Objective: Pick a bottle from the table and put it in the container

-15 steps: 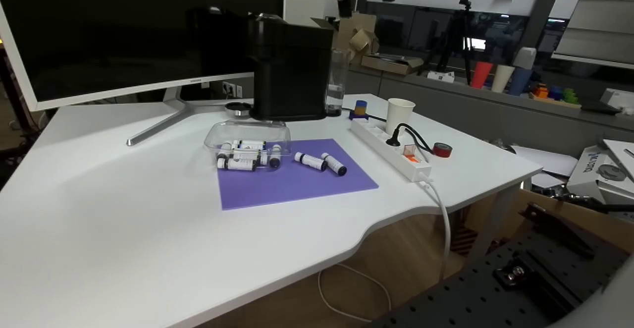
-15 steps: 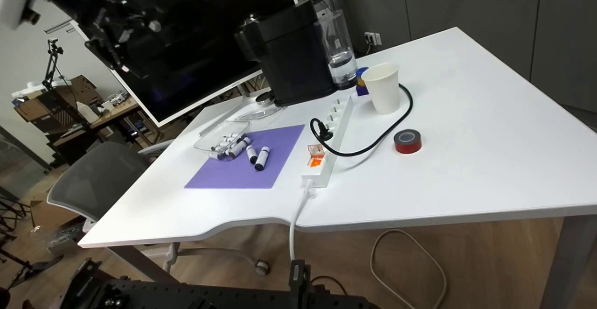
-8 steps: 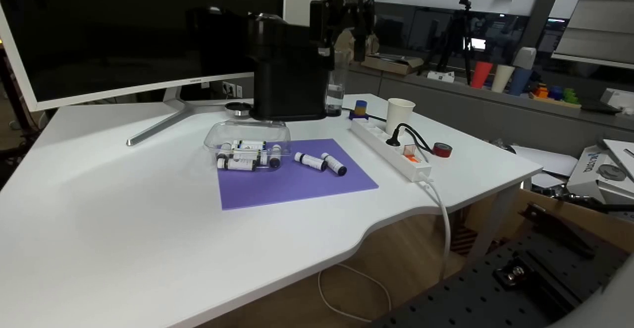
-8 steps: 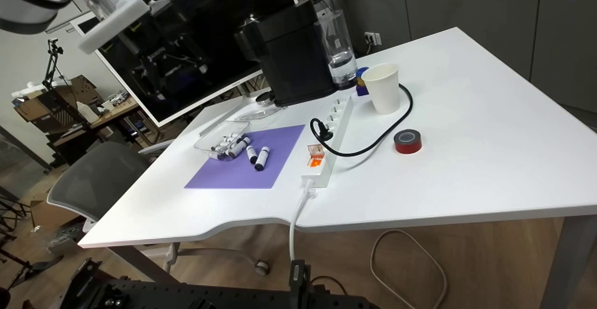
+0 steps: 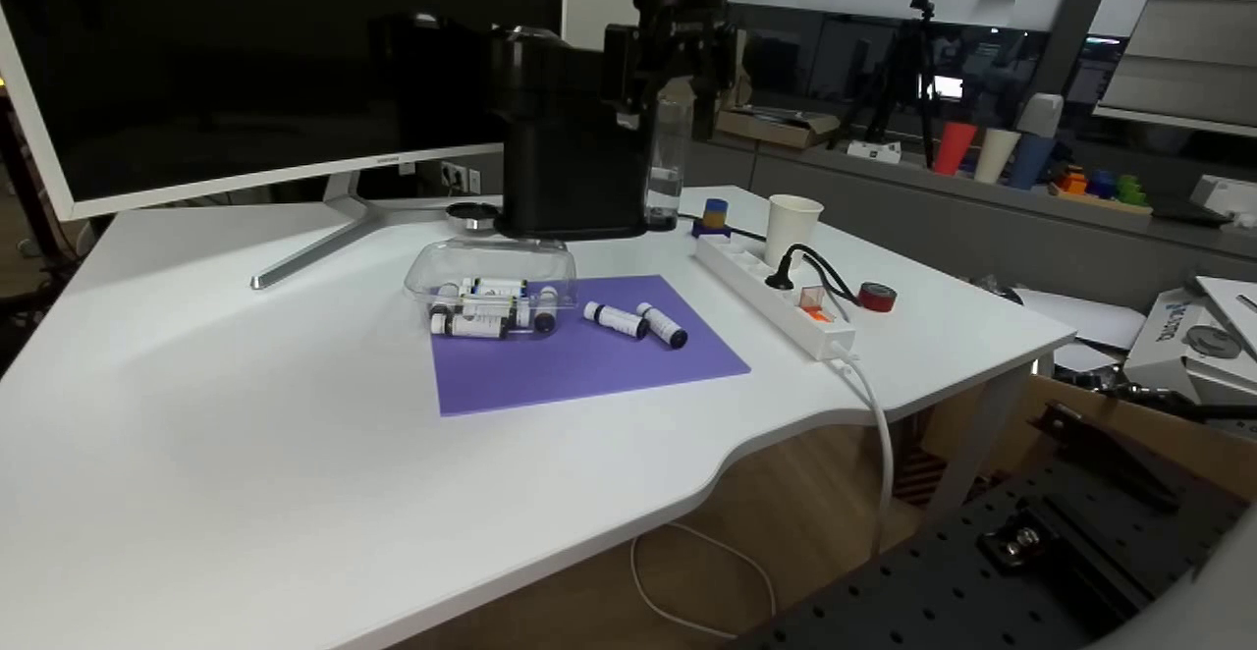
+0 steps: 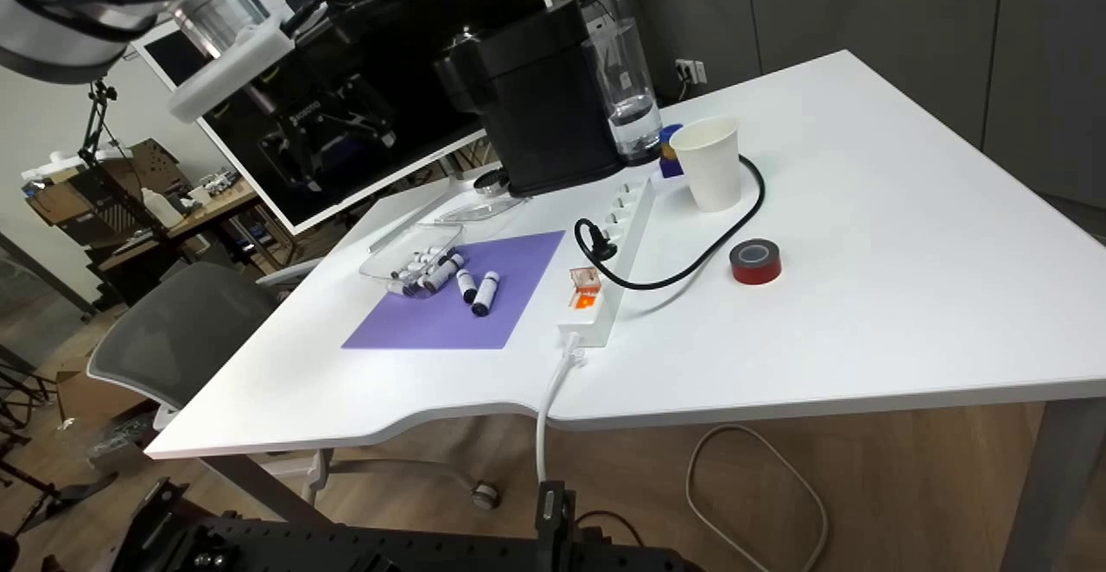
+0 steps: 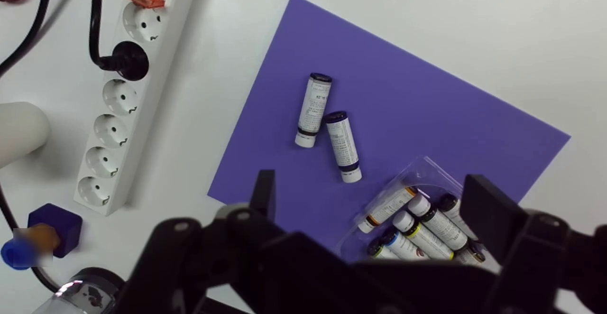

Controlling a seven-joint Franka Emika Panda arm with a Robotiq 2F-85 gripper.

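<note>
- my gripper is up above the table, jaws spread wide apart, holding nothing rn
- down on the purple mat there's a bottle and a 2nd bottle, both lying on their sides, white labels, white caps, dark ends
- those 2 are just beside each other, can't tell if they actually touch tbh
- in the wrist view their dark ends pt toward the top
- clear container sits partly on the mat, w/ more bottles lying in it kinda jumbled; my gripper covers some of it in the wrist view
- white pwr strip lies alongside the mat, a bit apart, w/ a black plug in it
- white cup stands upright next to the strip, tape roll nearby
- big black machine stands behind the container in an exterior view
</note>
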